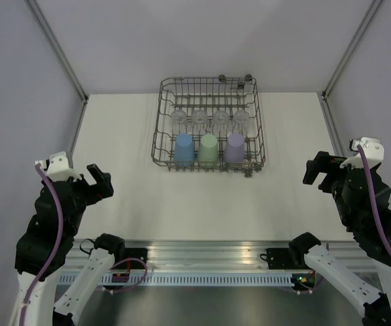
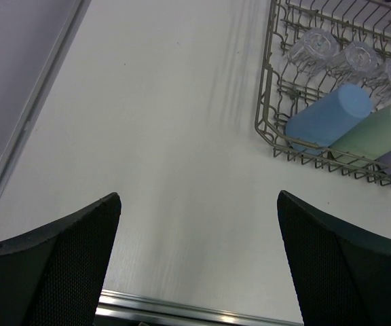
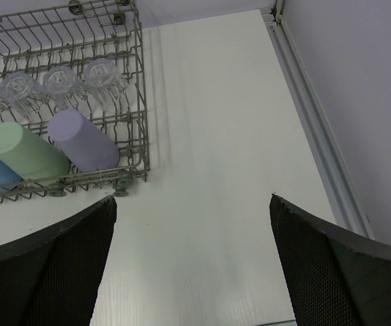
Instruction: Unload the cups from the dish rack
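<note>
The grey wire dish rack (image 1: 163, 122) stands at the back middle of the table. In its near row a blue tumbler (image 1: 183, 149), a green tumbler (image 1: 208, 147) and a lilac tumbler (image 1: 234, 147) stand upside down. Behind them is a row of several clear glasses (image 1: 209, 119). My left gripper (image 1: 99, 182) is open and empty over the near left of the table. My right gripper (image 1: 315, 170) is open and empty over the near right. The left wrist view shows the rack (image 2: 266, 102) at upper right with the blue tumbler (image 2: 328, 119). The right wrist view shows the rack (image 3: 142, 102) at upper left with the lilac tumbler (image 3: 83, 139).
Grey walls with metal posts enclose the white table (image 1: 202, 204) on the left, right and back. A metal rail (image 1: 209, 261) runs along the near edge between the arm bases.
</note>
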`<action>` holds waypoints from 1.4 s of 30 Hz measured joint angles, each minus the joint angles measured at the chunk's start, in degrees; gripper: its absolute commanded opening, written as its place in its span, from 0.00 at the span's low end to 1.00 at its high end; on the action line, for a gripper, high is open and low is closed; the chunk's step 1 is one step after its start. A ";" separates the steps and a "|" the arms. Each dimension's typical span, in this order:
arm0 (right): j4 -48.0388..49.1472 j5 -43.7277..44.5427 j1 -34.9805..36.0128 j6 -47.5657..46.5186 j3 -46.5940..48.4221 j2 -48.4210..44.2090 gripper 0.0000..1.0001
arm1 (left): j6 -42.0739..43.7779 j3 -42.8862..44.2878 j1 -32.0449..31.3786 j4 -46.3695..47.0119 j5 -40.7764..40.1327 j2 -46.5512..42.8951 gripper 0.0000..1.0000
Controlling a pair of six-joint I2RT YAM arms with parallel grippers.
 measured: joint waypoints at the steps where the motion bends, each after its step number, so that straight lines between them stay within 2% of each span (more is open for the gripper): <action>1: 0.00 0.00 0.00 0.00 0.00 -0.09 0.98 | 0.02 -0.07 0.00 0.11 0.00 0.00 1.00; 8: 0.24 -1.18 0.00 0.02 -0.50 -0.22 0.98 | -1.07 -0.70 0.00 1.46 0.15 -0.74 1.00; 12: 0.72 -4.04 0.00 0.02 -2.32 -0.24 0.98 | -1.81 -0.02 0.00 2.95 2.27 1.99 1.00; 23: 1.77 -8.87 0.00 1.31 -6.01 -0.24 0.98 | -3.04 8.59 -1.16 9.60 11.21 26.91 1.00; 32: 1.86 -13.70 0.00 2.32 -7.67 -1.88 0.98 | -5.88 16.96 -16.28 12.94 4.44 45.51 1.00; 36: 1.57 -14.25 0.00 2.58 -7.67 -2.86 0.98 | -5.88 20.15 -18.99 15.96 2.71 53.55 1.00; 42: 0.46 -14.84 0.00 2.64 -7.67 -4.55 0.98 | -5.40 22.71 -19.26 18.16 1.60 62.53 0.98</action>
